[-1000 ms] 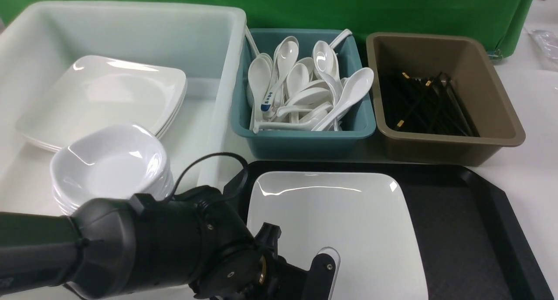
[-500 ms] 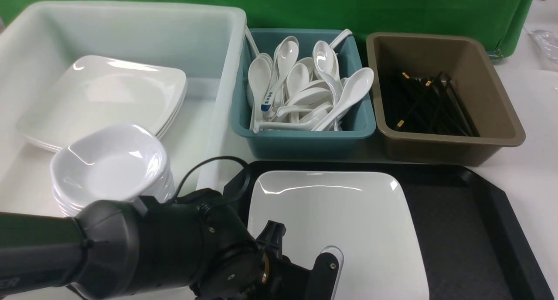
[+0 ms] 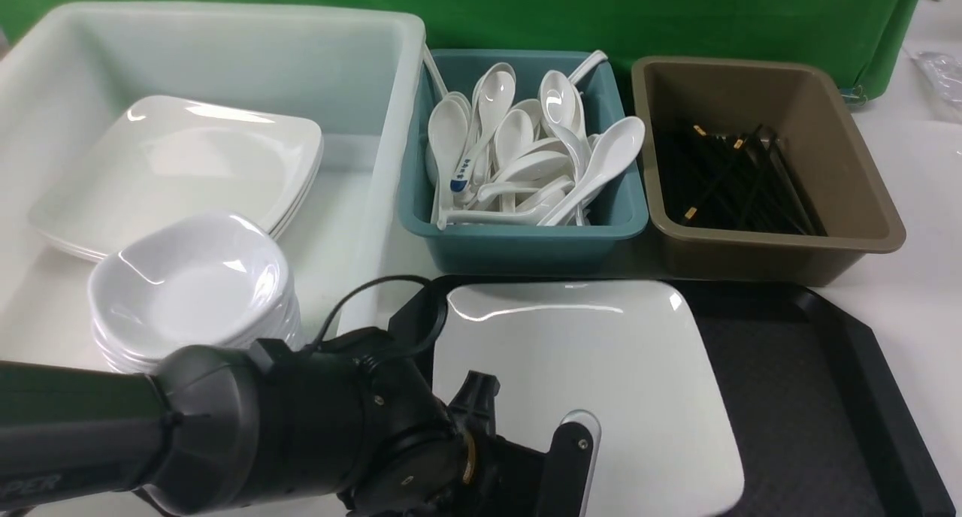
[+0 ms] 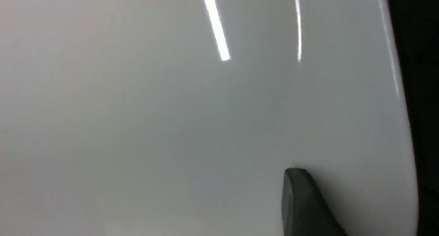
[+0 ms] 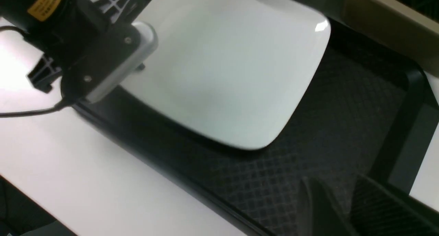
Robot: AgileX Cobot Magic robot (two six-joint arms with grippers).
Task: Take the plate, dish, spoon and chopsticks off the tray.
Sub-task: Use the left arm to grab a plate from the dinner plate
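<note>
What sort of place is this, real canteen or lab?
Probably a lab mock-up of a canteen dish-return station: green backdrop, teal tub of spoons, brown tub of chopsticks, black tray.

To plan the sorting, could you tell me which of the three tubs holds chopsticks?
The brown tub, farthest right: black chopsticks lie in it. The teal tub holds white spoons, the white tub plates and dishes.

Bulky black left arm [image 3: 248, 427], yellow warning label [image 5: 45, 1]
</note>
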